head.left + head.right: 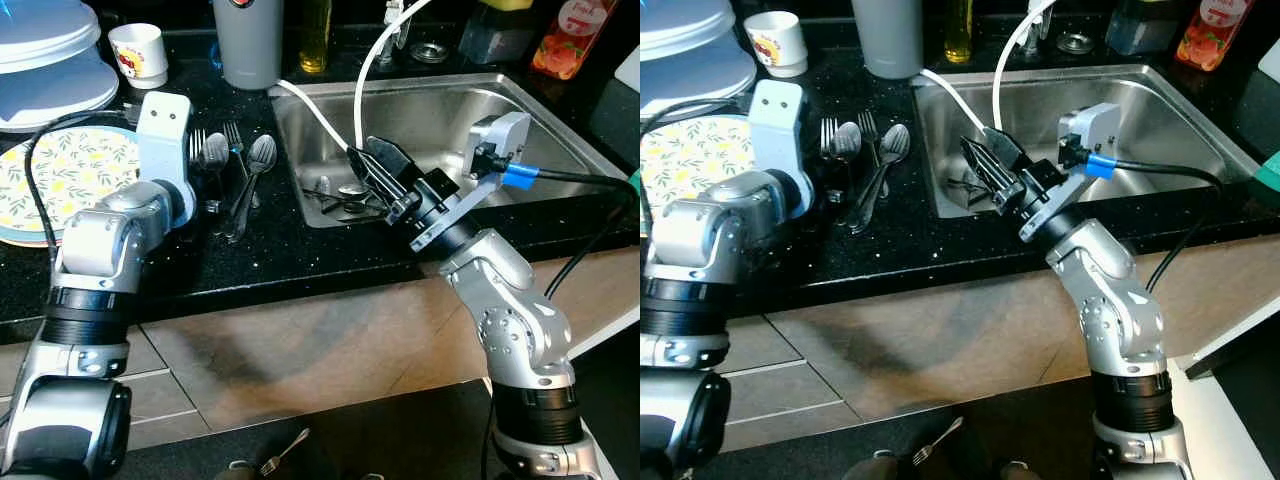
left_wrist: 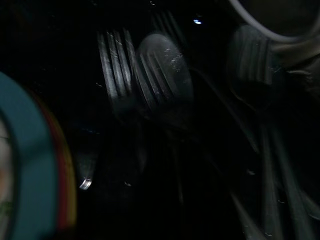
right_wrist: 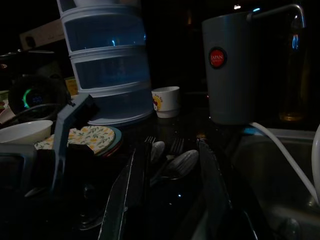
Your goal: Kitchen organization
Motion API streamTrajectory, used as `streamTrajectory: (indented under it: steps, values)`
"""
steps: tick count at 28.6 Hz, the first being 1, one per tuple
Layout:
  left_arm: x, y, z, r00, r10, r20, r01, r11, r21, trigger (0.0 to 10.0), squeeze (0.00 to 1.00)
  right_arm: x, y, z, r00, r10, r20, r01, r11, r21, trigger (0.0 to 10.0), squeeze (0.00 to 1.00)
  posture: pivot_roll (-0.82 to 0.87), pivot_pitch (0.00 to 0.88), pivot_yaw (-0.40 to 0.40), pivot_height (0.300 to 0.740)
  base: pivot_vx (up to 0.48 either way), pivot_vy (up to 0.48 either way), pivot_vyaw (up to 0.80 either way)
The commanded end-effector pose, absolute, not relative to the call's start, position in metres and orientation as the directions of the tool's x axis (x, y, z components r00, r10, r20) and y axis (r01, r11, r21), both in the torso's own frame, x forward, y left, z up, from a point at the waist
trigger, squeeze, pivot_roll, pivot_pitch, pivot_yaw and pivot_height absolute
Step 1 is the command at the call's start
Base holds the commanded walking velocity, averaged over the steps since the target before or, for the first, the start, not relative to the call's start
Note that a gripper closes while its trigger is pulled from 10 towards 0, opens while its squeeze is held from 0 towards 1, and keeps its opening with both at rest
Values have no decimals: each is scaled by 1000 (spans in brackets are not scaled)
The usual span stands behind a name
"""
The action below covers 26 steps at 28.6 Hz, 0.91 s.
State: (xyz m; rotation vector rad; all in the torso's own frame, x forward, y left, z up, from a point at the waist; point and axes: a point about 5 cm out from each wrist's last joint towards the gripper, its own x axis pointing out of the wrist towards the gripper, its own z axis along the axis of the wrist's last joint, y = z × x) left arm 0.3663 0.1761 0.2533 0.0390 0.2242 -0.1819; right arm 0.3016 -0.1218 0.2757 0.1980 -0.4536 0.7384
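At the steel sink [image 1: 560, 140], we see our right gripper [image 1: 372, 170] hanging over its left end, fingers parted around nothing, above half-hidden cutlery [image 1: 345, 198] on the sink floor. Left of the sink, spoons and forks [image 1: 232, 165] lie on the counter; our left gripper's jaws are hidden.

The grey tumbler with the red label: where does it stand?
The grey tumbler stands at the back of the black counter, just beyond the sink's left rear corner, right of the small white cup.
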Motion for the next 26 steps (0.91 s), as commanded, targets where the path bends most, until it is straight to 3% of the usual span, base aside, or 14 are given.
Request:
streamTrajectory:
  steps: [1,10,14,16,17,26]
  values:
    - [366,177,217,913,-135,-384,156,987,23,0,0,302,-121,275,645,607,464,-693,721,19,10000,0,151,116,9,740,0,0,0]
    - [370,188,224,944,14,-331,47,983,177,0,0,302,-121,275,648,599,470,-689,724,28,10000,0,154,124,8,740,0,0,0]
    - [374,189,271,998,56,-20,-50,974,220,0,0,304,-120,276,644,601,474,-692,721,28,10000,0,163,121,4,740,0,0,0]
    - [374,189,280,998,56,33,-62,975,214,0,0,304,-120,277,643,600,476,-693,720,28,10000,0,164,120,4,740,0,0,0]
    - [373,191,289,994,64,85,-80,977,199,10000,0,305,-119,277,642,599,479,-694,720,29,10000,0,167,119,5,740,0,0,0]
    - [364,187,326,972,13,235,-64,975,211,10000,0,304,-117,278,634,603,483,-701,712,32,10000,0,149,112,-9,740,0,0,0]
